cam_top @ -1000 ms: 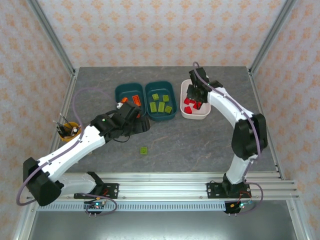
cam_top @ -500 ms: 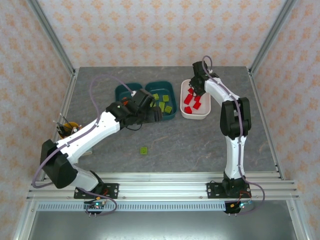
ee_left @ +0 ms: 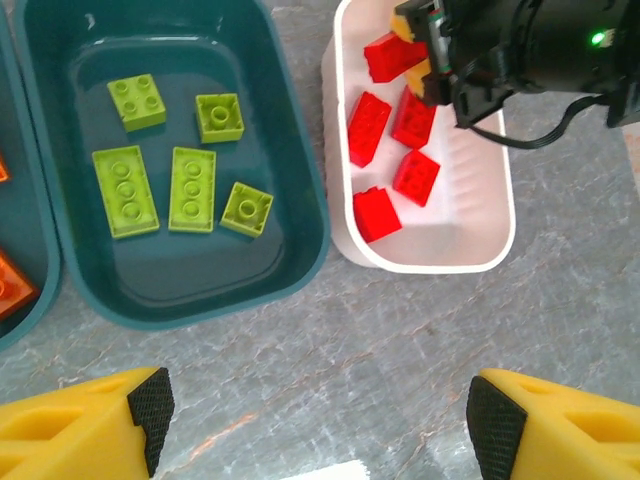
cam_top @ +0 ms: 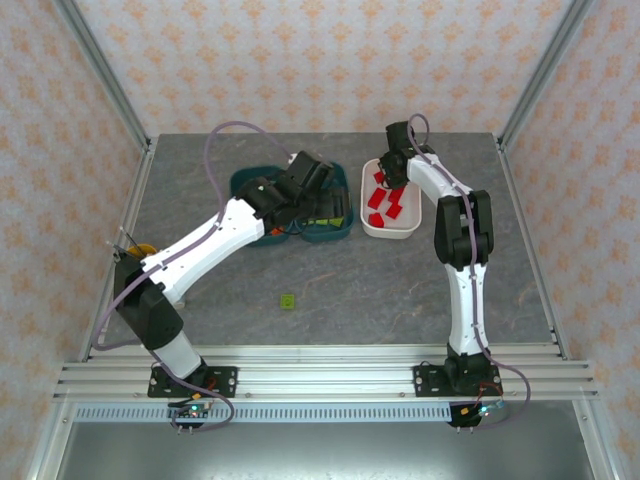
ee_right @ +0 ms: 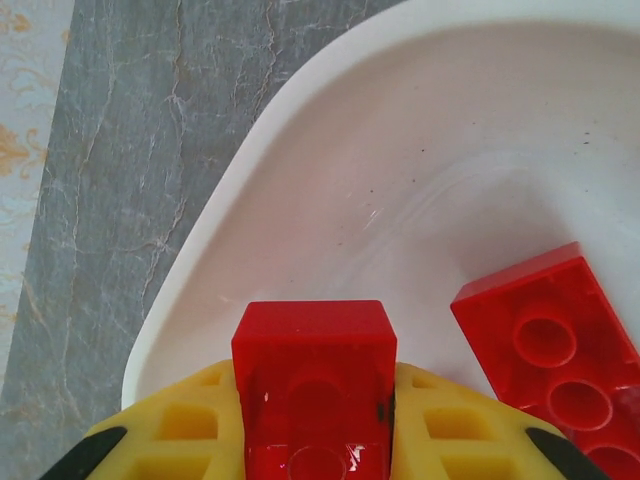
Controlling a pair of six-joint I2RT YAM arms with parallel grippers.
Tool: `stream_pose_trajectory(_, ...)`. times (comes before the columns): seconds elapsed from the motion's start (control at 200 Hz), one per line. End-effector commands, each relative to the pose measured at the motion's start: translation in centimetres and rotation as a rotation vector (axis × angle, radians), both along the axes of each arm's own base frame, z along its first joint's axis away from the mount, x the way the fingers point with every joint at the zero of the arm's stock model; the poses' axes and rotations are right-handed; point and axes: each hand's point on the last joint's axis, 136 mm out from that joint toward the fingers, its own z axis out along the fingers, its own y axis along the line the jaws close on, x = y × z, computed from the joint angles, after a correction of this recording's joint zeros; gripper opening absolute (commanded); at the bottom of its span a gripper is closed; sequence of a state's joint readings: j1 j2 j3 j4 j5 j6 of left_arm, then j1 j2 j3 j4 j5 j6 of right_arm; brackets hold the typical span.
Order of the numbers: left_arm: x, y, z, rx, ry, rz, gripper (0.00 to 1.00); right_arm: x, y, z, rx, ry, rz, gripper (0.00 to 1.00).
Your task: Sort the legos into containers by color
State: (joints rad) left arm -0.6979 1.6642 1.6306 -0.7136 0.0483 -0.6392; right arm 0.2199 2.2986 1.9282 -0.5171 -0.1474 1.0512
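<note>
Your right hand (ee_right: 315, 425), pinching a red brick (ee_right: 312, 345), has shifted to the white bin (ee_right: 330, 180)'s far end, ready to drop it; your left hand (ee_left: 320, 410) hovers wide, empty.

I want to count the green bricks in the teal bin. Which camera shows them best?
The left wrist view: all five green bricks lie unobstructed in the teal bin. In the top view, the left arm covers most.

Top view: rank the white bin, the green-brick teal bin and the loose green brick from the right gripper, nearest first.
1. White bin: under the right gripper, which grips a red brick.
2. Green-brick teal bin: just left.
3. Loose green brick: alone on the table, far lower left.
</note>
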Motion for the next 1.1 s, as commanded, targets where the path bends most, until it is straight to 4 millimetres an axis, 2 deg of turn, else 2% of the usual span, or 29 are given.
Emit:
stream_pose_trajectory(0.0, 0.0, -0.8, 1.7, 0.007, -0.034, -0.034, 0.8, 0.9, 0.6, -0.4, 0.042, -0.011, -0.022, 0.35)
stream_pose_trajectory(0.13, -0.4, -0.6, 1.7, 0.016, -0.034, -0.033, 0.8, 0.6, 0.7, 0.0, 0.037, -0.007, 0.005, 0.51)
stream_pose_trajectory(0.275, -1.3, 0.5, 1.5, 0.026, -0.029, -0.01, 0.8, 0.0, 0.8, 2.2, 0.027, -0.04, 0.038, 0.59)
stream_pose_trajectory(0.415, -2.7, 2.1, 0.9, 0.05, 0.0, 0.014, 0.8, -1.2, 1.1, 6.4, -0.015, -0.105, 0.1, 0.6)
stream_pose_trajectory(0.56, -5.3, 4.6, -1.5, 0.095, 0.077, 0.053, 0.81, -4.5, 2.9, 11.2, -0.115, -0.185, 0.246, 0.61)
stream_pose_trajectory(0.686, -8.4, 6.7, -5.5, 0.144, 0.198, 0.067, 0.82, -9.5, 6.2, 13.8, -0.187, -0.269, 0.466, 0.63)
stream_pose_trajectory(0.801, -11.4, 8.5, -9.8, 0.198, 0.33, 0.08, 0.83, -16.1, 10.0, 13.6, -0.165, -0.326, 0.721, 0.66)
stream_pose_trajectory(0.886, -13.2, 9.1, -12.6, 0.211, 0.409, 0.072, 0.83, -22.1, 11.9, 12.0, -0.132, -0.319, 0.912, 0.69)
stream_pose_trajectory(0.996, -14.3, 9.0, -15.1, 0.217, 0.473, 0.048, 0.83, -29.0, 12.1, 9.3, -0.082, -0.243, 1.068, 0.72)
stream_pose_trajectory(1.096, -14.5, 8.7, -16.7, 0.231, 0.501, 0.021, 0.83, -33.2, 11.0, 7.3, -0.033, -0.185, 1.122, 0.72)
